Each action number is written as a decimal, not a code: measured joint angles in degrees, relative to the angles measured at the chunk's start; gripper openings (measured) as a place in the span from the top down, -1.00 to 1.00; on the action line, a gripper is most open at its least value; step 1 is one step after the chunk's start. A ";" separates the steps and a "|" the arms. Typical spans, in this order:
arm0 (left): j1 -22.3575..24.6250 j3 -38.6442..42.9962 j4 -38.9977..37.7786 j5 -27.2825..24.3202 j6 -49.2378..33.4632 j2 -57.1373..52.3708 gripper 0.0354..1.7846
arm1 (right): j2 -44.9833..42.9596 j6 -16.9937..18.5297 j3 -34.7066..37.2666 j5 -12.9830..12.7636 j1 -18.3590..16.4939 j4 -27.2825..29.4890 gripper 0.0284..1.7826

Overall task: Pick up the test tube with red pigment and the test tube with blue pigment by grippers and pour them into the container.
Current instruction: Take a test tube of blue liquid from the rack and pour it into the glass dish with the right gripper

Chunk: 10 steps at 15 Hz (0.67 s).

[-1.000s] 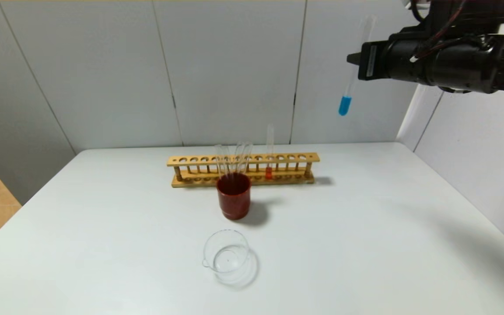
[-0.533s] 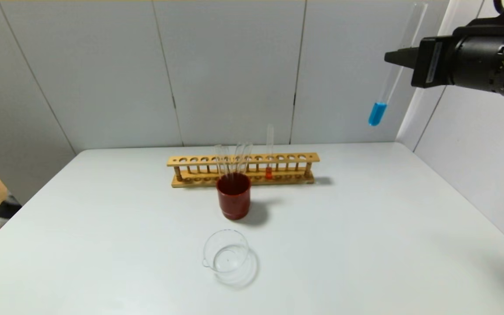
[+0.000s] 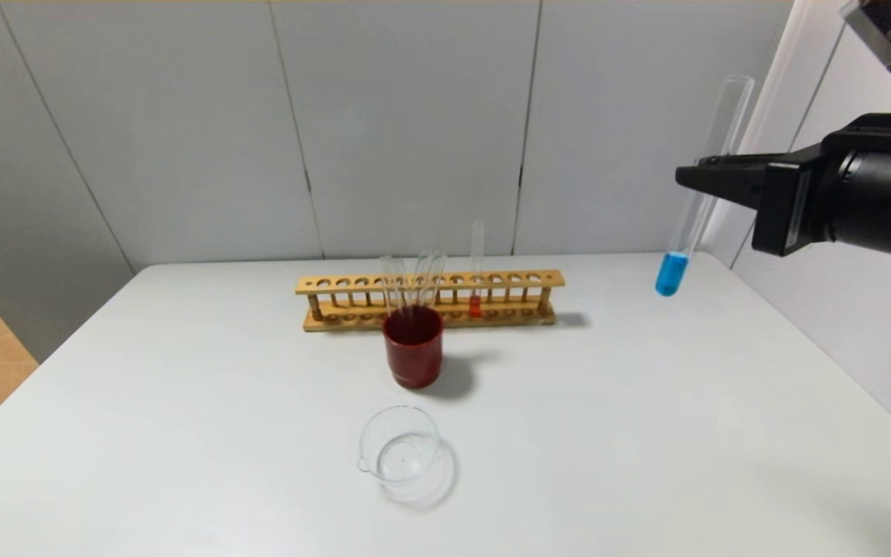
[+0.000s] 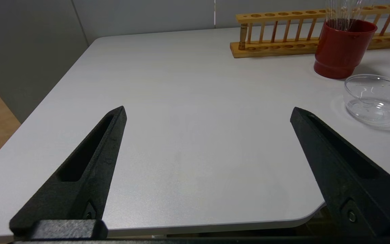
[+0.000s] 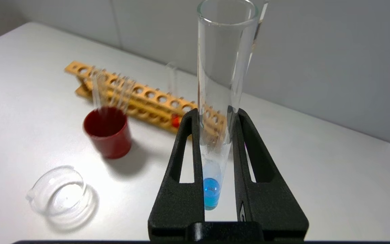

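Nearest, at the near left corner of the white table [image 3: 646,433], the left gripper [image 4: 208,113] is seen only in its own wrist view, its two black fingers [image 4: 93,159] spread wide apart with nothing between them. Just beyond, toward the front middle of the table, the empty clear glass container [image 3: 401,449] is set upright, its small pouring lip turned to the left in the head view. Behind it, a dark red cup [image 3: 413,346] is placed, with several colourless tubes [image 3: 413,282] leaning inside it. Farther back, a wooden rack [image 3: 430,299] is laid across the table, and the test tube with red pigment [image 3: 476,271] is held upright in one of its holes, right of the cup. Off to the right, well above the table's far right part, the test tube with blue pigment [image 3: 694,201] is gripped around its middle by the right gripper [image 3: 699,176], whose fingers are closed against the glass. The tube is tilted slightly, open mouth uppermost and the blue liquid gathered at its rounded bottom.
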 joint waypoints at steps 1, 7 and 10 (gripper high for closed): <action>0.00 0.00 0.00 -0.02 -0.02 0.00 -0.91 | 0.00 0.02 1.07 0.01 1.13 -0.33 0.72; 0.00 0.00 -0.02 0.00 -0.02 0.00 -0.91 | 1.99 0.63 5.71 -0.02 6.42 -0.84 0.72; 0.00 0.00 -0.02 0.00 -0.02 0.00 -0.91 | 3.17 0.61 7.08 -0.05 7.20 -0.94 0.72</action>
